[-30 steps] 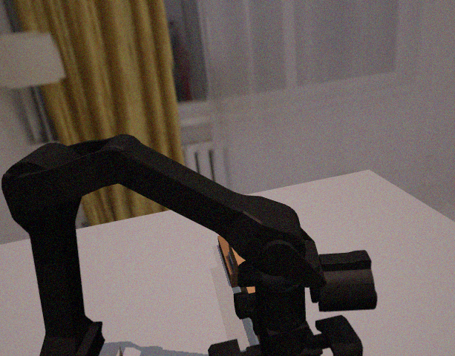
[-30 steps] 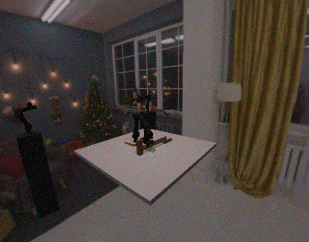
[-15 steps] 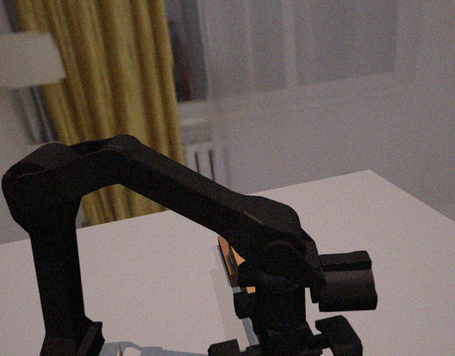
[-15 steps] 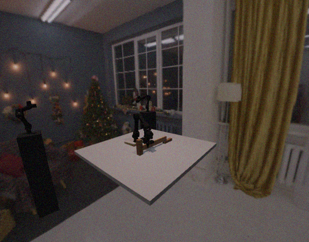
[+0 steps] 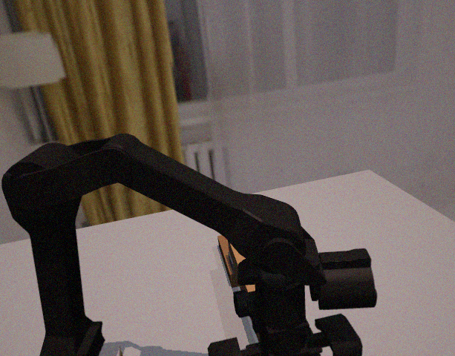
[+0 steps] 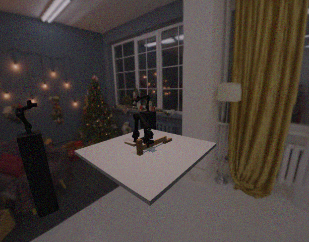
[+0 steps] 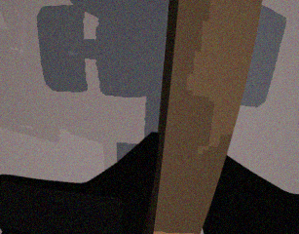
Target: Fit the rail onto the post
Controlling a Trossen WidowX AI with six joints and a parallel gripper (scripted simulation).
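The wooden rail [image 6: 159,140] [image 7: 203,97] runs from behind the post toward the footboard block. My gripper [image 7: 172,140] is shut on the rail, with one dark finger on each side. The short wooden post [image 6: 139,147] stands upright at the rail's near end. The low footboard block [image 6: 168,140] is at the far end, where the rail seems to reach its bracket. The rail looks about level in the exterior view. The pegs, the holes and any gap at the post are hidden or too small to tell. In the top view the arm hides most of the rail.
The white table [image 5: 151,268] [image 6: 149,179] carries the arm and the wooden parts. A thin wooden strip [image 6: 129,142] lies left of the post, near the arm's base. Other dark arms on stands are in the background, away from the table.
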